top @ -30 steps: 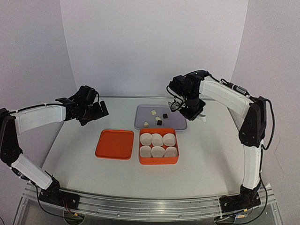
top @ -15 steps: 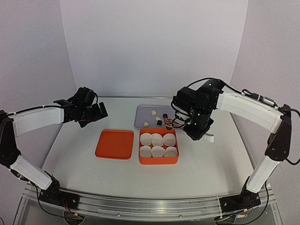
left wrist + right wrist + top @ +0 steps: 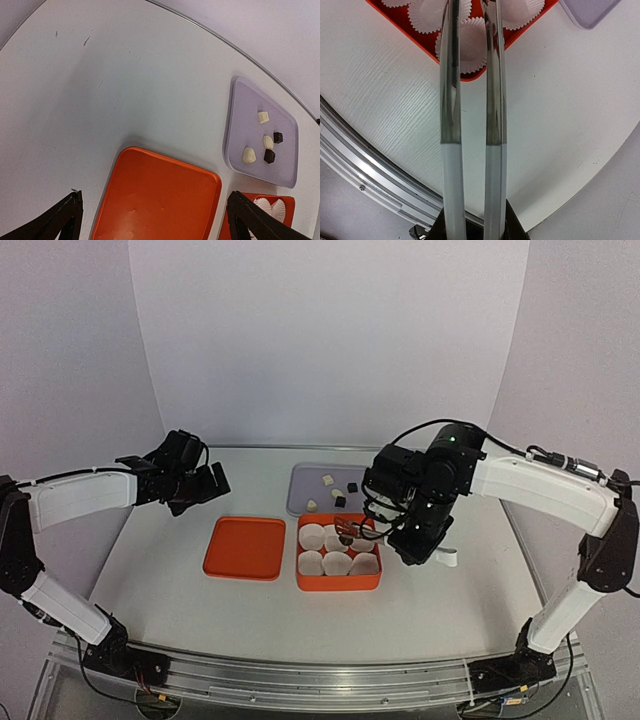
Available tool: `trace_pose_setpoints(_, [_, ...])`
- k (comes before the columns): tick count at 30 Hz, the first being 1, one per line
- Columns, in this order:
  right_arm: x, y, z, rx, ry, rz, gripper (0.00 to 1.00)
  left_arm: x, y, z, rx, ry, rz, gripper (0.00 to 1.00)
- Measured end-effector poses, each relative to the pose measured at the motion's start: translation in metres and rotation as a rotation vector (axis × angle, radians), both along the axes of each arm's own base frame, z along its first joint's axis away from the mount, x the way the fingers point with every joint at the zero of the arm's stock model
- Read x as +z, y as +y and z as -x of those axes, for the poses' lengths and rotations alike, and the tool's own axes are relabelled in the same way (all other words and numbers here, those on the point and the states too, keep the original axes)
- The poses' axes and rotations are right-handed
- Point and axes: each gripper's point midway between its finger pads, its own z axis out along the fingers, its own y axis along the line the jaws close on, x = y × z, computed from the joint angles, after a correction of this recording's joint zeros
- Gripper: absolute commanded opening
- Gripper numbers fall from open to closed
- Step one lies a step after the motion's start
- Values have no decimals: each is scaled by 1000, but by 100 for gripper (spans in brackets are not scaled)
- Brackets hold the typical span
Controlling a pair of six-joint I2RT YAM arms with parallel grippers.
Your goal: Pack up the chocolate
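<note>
while none of the six paper cups [image 3: 312,536] in the orange box [image 3: 338,585] shows a filling, packing is judged barely begun. chocolates [image 3: 268,142]: five on lavender tray [image 3: 245,115], three cream, two dark. dark piece [image 3: 345,533]: apparently pinched in tongs [image 3: 492,100] over the box. right gripper [image 3: 412,540]: clamped on tongs, arm bent low. left gripper [image 3: 205,480]: jaws wide apart, empty, raised left of lid [image 3: 245,548].

Orange box [image 3: 340,586] and lid [image 3: 245,548]; white pleated paper cups [image 3: 313,535]; lavender tray [image 3: 250,130]; cream-white and dark brown chocolate [image 3: 248,155]; white desk [image 3: 430,605]. The piece at the right claw [image 3: 345,533] looks dark brown.
</note>
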Motion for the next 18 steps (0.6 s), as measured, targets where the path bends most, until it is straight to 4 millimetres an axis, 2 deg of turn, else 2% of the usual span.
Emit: trace_pose_setpoints(18, [-30,-17,14,-42,66,82,0,-12,0,5,-2,26,12,100])
